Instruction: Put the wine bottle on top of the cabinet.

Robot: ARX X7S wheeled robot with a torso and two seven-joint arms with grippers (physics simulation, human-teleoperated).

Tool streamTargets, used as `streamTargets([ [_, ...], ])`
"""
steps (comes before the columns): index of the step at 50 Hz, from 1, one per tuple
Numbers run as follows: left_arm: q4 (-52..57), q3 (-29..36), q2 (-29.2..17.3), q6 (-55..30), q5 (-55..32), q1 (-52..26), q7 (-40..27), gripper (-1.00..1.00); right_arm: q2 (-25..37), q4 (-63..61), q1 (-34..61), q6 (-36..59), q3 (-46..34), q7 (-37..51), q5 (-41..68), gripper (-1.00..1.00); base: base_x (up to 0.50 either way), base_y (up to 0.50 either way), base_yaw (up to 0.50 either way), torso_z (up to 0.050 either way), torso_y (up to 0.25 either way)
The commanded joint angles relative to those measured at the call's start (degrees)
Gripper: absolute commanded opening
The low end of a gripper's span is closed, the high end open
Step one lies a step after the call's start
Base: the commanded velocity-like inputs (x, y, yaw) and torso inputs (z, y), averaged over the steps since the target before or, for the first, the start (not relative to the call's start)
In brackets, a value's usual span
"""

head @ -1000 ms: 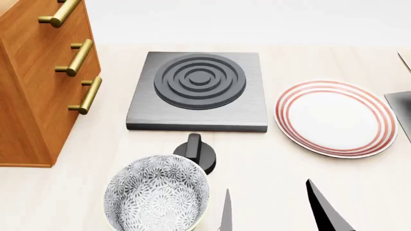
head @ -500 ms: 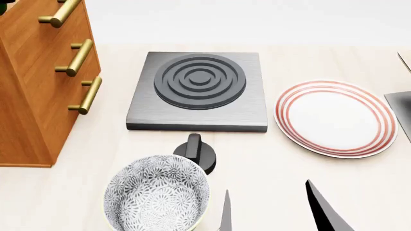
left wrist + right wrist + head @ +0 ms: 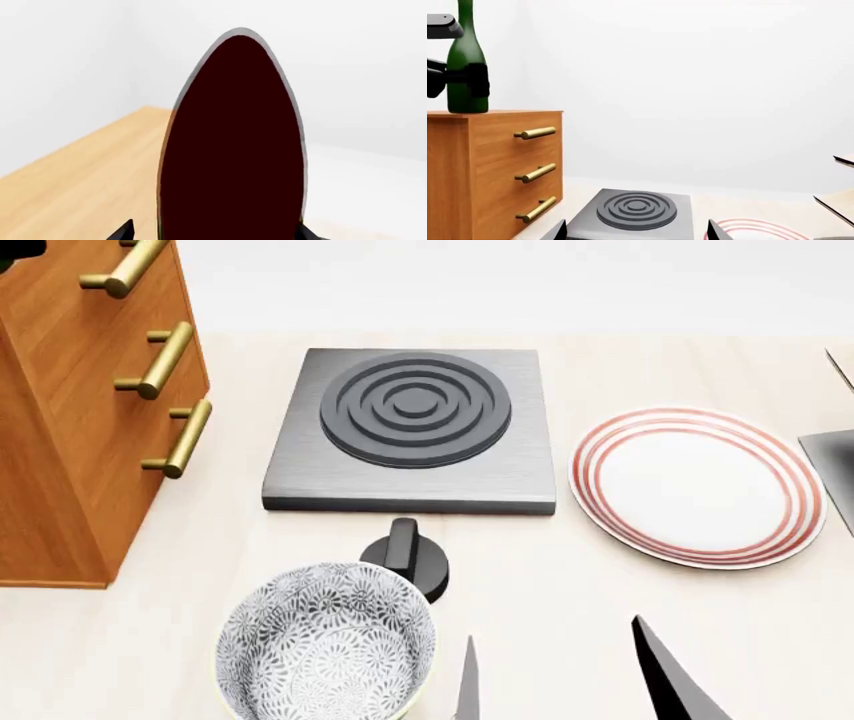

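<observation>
the tall dark green glass wine bottle [image 3: 467,65] stands upright at the left edge of the top of the orange-brown wooden cabinet with brass bar handles [image 3: 494,170]. the black left gripper [image 3: 454,80] is clamped around the bottle's body. on the pale tabletop [image 3: 561,590], the patterned grey bowl [image 3: 324,645] sits near the front edge. the right gripper [image 3: 574,680] hovers there with its fingers wide apart, holding nothing.

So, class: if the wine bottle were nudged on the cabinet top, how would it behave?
The wine bottle is tall on a narrow base, so it would probably tip rather than slide. It looks like smooth glass, likely slippery and breakable. On its side, it could roll off the cabinet.
</observation>
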Motion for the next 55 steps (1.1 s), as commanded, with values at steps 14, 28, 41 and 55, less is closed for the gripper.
streamTargets([
  [14,-0.5,-2.5,-0.3,1.9,0.6,0.9,-1.6,1.0,-0.1,0.4,0.3,0.0,-0.7,-0.1,0.0,1.0,0.0,0.0,0.0,0.0,0.0],
  [28,3.5,-2.4,-0.5,1.3,0.8,2.6,0.0,1.0,-0.1,-0.4,1.0,0.9,-1.6,-0.1,0.2,1.0,0.0,0.0,0.0,0.0,0.0],
  [41,33.8,-2.1,-1.9,-12.6,-1.4,15.0,1.6,1.0,-0.4,-1.1,2.1,2.3,-3.2,-0.2,-0.4,1.0,0.0,0.0,0.0,0.0,0.0],
  [55,53.2,-2.4,-4.4,-21.1,-3.8,22.2,2.4,1.0,-0.5,-1.4,2.7,2.8,-4.2,-0.3,-0.9,1.0,0.0,0.0,0.0,0.0,0.0],
])
